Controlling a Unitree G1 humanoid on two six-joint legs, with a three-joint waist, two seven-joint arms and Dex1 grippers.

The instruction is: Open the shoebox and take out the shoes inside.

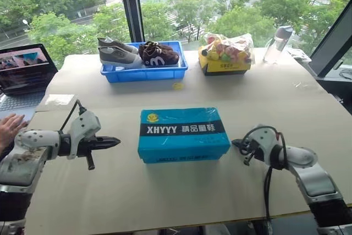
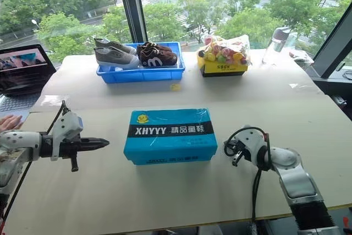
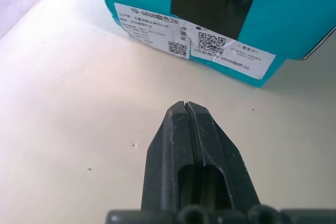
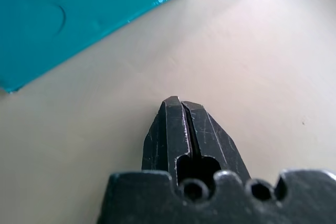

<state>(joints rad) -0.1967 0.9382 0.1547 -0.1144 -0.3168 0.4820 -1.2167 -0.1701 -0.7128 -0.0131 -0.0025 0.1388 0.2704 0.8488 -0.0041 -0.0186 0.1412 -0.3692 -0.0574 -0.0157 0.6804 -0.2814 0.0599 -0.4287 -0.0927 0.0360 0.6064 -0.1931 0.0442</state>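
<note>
Centrally, the shoebox [image 1: 183, 134] lies flat on the bench [image 1: 165, 202] with its lid down, black lettered band up, so any shoes it holds are hidden. Left pincer [image 1: 113, 142] — fingers pressed together, holding nothing — hovers just left of the shoebox, aimed at its short end with the white label; by the look of it, placed to work at that end of the lid. Right pincer [image 1: 237, 143] — likewise shut and empty — sits just right of the shoebox, tips turned toward its other end, apart from the cardboard. Flanking the shoebox this way suggests a two-sided lift; opening is not begun. Beyond the shoebox, a blue tray [image 1: 144, 73] of grey and brown shoes, a yellow box [image 1: 224, 65] of coloured items to the tray's right — not task goods.
</note>
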